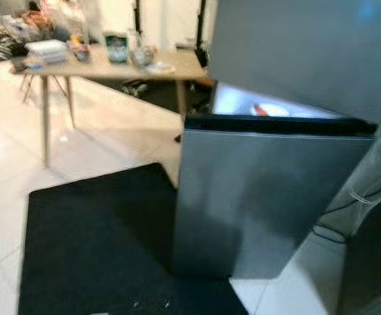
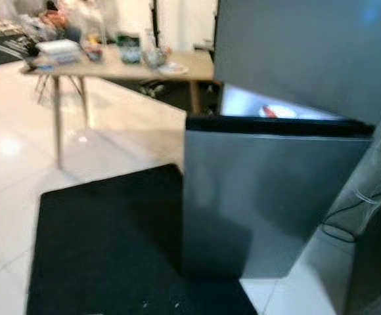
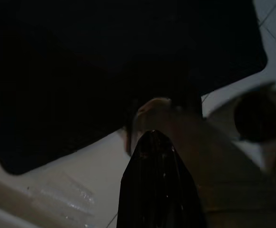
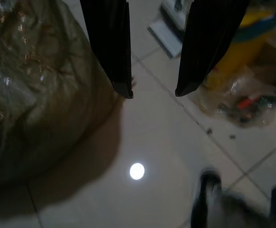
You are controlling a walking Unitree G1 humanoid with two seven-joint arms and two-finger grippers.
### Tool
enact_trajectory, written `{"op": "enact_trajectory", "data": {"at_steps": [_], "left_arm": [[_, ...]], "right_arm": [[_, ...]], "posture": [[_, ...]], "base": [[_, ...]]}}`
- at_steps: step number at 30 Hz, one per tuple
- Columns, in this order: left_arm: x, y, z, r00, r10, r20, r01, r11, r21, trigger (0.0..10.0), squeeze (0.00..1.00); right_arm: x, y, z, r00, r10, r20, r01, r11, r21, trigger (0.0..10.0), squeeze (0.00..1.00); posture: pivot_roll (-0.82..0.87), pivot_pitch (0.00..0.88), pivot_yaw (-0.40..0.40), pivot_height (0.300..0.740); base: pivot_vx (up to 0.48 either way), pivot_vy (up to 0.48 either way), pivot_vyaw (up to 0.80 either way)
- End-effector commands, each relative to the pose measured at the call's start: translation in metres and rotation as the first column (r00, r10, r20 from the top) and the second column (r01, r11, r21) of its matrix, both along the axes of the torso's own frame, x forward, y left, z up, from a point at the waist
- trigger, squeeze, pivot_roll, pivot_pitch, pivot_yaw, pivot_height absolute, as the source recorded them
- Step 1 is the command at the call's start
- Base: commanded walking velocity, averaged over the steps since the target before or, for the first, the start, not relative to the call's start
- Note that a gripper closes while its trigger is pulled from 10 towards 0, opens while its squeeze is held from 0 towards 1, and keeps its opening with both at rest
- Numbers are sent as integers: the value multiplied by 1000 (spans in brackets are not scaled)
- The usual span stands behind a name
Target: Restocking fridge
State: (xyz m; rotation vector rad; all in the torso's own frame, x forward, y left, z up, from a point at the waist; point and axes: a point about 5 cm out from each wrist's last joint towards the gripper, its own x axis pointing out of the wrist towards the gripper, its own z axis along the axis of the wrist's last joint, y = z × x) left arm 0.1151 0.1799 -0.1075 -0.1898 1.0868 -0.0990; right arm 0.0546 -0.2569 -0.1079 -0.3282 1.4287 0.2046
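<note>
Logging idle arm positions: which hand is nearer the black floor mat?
Left, probably. The left hand hangs just above the black mat, near its edge. The right hand hangs open over white tile beside a plastic-wrapped bundle.

**Fridge door bars the way in**

The lower fridge door [image 1: 263, 197] stands swung out across the front, blocking a straight reach. Above its dark top edge a lit gap [image 1: 263, 105] opens into the fridge, under the upper door [image 1: 309, 46]. A black mat [image 1: 92, 243] lies flat before the door, with open tile floor [image 1: 112, 131] beyond it up to the cluttered desk [image 1: 112, 65]. The right hand [image 4: 153, 92] hangs with fingers apart over bare tile, a bulky bag [image 4: 38, 85] just beside it and packages [image 4: 242, 95] near the other side.
</note>
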Motion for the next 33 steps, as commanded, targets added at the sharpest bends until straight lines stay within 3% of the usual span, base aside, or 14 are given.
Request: {"op": "enact_trajectory", "data": {"at_steps": [1, 17, 27, 33], "left_arm": [[-6, -5, -2, 1000, -16, -27, 15, 1000, -10, 10000, 0], [-7, -7, -3, 999, -19, -27, 19, 1000, -14, 10000, 0], [-7, -7, -3, 999, -27, -26, 27, 1000, -16, 10000, 0], [-6, -8, -3, 999, -28, -25, 28, 999, -16, 10000, 0]], "right_arm": [[8, -4, 2, 1000, 4, 24, -3, 1000, -13, 10000, 0], [8, -5, 3, 1000, 7, 30, -7, 1000, -21, 10000, 0], [50, -9, 14, 976, -35, 214, 38, 999, -13, 10000, 0], [64, -6, 17, 961, -32, 273, 31, 999, 8, 10000, 0]], "posture": [[-74, 0, -51, 740], [-74, 0, -55, 740], [-77, 0, -53, 740], [-76, 0, -55, 740]], "base": [[266, 0, 0], [290, 0, 0], [359, 0, 0], [370, 0, 0]]}}
